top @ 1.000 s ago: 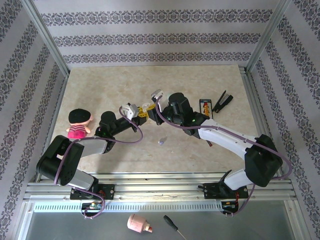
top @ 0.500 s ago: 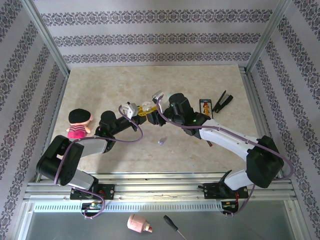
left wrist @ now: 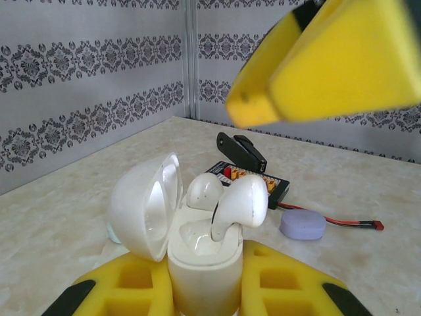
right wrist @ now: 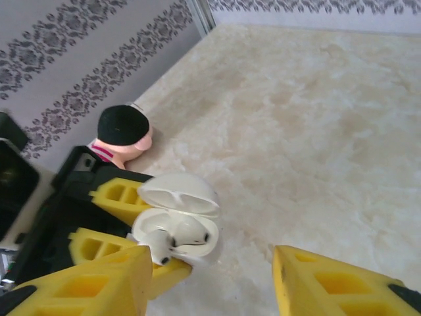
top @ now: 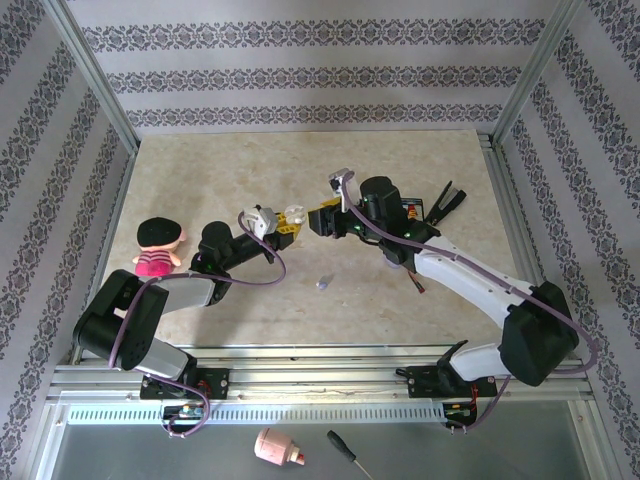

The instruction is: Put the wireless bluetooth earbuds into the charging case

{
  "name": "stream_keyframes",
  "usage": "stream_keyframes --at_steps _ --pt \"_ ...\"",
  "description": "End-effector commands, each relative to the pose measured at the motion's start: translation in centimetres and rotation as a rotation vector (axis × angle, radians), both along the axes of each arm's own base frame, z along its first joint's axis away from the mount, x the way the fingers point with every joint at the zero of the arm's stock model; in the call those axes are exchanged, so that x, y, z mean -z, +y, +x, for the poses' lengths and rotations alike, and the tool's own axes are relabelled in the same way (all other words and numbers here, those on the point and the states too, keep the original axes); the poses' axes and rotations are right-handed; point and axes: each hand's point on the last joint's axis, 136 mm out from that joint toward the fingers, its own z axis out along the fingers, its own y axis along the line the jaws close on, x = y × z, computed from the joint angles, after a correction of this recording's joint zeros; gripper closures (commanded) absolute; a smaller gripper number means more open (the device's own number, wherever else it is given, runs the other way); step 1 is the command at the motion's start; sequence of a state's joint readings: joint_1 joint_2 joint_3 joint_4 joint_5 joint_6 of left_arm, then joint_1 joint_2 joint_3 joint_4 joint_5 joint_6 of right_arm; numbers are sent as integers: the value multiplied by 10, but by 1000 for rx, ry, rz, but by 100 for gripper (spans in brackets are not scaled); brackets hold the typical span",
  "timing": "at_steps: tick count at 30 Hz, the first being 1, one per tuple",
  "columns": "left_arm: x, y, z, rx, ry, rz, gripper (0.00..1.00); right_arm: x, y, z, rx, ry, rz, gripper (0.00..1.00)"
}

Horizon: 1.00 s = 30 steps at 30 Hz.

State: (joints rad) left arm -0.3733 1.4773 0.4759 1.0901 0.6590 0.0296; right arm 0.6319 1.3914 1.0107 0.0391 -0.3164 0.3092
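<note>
**Earbud seating.** One white plastic earbud (left wrist: 242, 201) stood tilted in the white, rounded charging case (left wrist: 197, 247). Its stem was down in the socket and its head leaned out over the rim. A second white earbud (left wrist: 204, 191) sat lower in the case, just beside the first. The case's hinged lid (left wrist: 145, 207) stood open.

The left gripper (left wrist: 202, 263) clamped the case upright between its yellow padded fingers. The right gripper (right wrist: 210, 260) hung just above and beside the case, jaws spread wide and holding nothing.

On the beige marbled table (top: 250, 170) beyond the case lay a small lilac rounded piece (left wrist: 302, 225), a black charger board with coloured sockets (left wrist: 253, 181) and a black clip (left wrist: 242, 148). A small doll in a black cap (right wrist: 125, 131) stood well apart from the case, on the left arm's side.
</note>
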Motion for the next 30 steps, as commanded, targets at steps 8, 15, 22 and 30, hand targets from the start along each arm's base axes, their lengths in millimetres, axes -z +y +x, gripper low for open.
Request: stream_keyframes --at_steps 8,15,22,30 --pt "-20 -6 -2 35 -65 -17 100 11 21 -6 -78 65 3 49" --pt "-18 -7 -1 37 -55 -19 100 11 26 -10 -102 64 1 49" --pt "-20 -9 -1 48 -55 -25 100 12 33 -11 -120 69 -4 49" --pt "-20 -11 -3 65 -60 -21 100 11 37 -8 -118 71 -4 49"
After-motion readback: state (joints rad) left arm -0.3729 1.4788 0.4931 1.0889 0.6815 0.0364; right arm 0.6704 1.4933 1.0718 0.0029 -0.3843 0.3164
